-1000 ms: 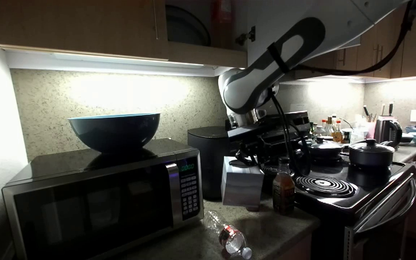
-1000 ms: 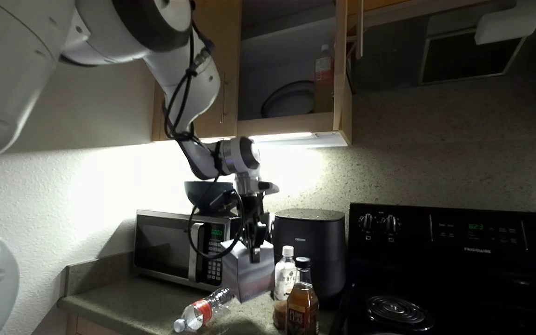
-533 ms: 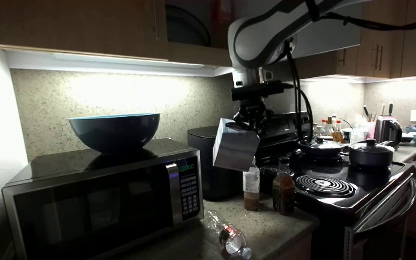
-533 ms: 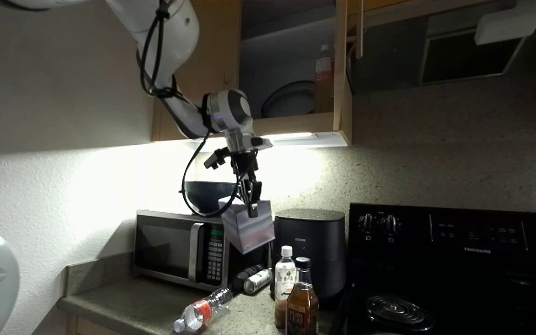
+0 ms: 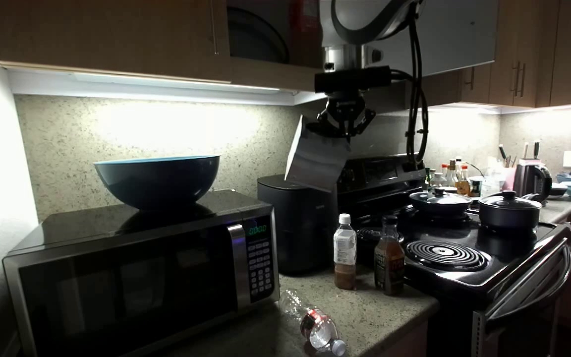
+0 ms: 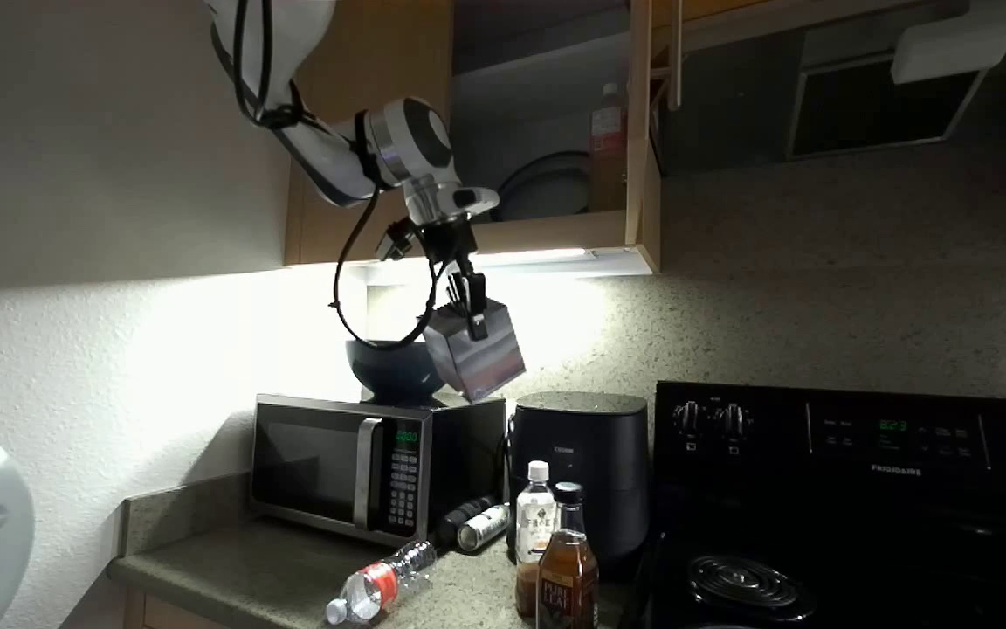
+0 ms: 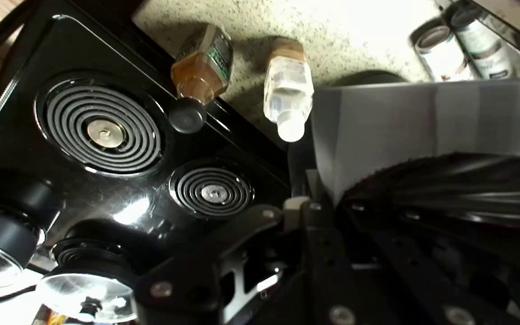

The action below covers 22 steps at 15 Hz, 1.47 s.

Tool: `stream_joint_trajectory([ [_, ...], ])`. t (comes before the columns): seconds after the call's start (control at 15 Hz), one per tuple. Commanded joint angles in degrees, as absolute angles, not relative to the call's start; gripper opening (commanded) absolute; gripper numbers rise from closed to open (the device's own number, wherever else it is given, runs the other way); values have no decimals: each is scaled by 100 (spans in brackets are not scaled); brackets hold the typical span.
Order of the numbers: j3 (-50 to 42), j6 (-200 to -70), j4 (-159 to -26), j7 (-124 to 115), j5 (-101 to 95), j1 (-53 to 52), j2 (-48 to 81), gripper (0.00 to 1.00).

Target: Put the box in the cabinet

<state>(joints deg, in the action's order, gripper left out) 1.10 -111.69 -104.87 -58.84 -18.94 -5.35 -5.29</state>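
Observation:
The pale grey-white box [image 5: 317, 158] hangs tilted in the air from my gripper [image 5: 348, 133]. In an exterior view, the box [image 6: 477, 354] is in front of the space between the microwave top and the cabinet's underside. My gripper [image 6: 478, 325] is shut on one upper edge of it. In the wrist view, the box [image 7: 391, 117] extends right from the fingertips [image 7: 327, 203]; a dark curved patch covers part of it. The brown wooden cabinet [image 6: 547, 231] is open above and behind the gripper. Inside are a round dish [image 6: 547, 190] and a red-labelled bottle [image 6: 608, 131].
The open cabinet door [image 5: 456, 42] stands out beside the arm. Below are a microwave [image 6: 320, 463] with a dark bowl [image 6: 394, 371] on it, a black appliance [image 6: 582, 480], two upright bottles [image 6: 536, 524] [image 6: 568, 568], a lying clear bottle [image 6: 381, 581] and the stove [image 5: 464, 267].
My gripper has risen with the box from near counter height to above the black appliance. The box has tilted further, and the white-capped bottle behind it has come into view.

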Motion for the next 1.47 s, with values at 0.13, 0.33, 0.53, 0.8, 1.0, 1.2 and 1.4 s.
stream_joint_trajectory([
  [0.13, 352, -10975, -10312, -5919, -2090, -396, -637, 2],
  [0.33, 367, -10951, -10312, -5921, -2110, -397, -635, 2],
  [0.53, 403, -11338, -10136, -6404, -2702, -334, -628, 3],
  [0.8, 467, -11526, -9269, -6791, -3396, -289, -513, 3],
  [1.0, 524, -11762, -8704, -7122, -3943, -277, -399, 2],
  [1.2, 510, -12052, -8183, -7472, -4369, -277, -169, 3],
  [1.4, 430, -12323, -7764, -8047, -4813, -345, 35, 2],
])
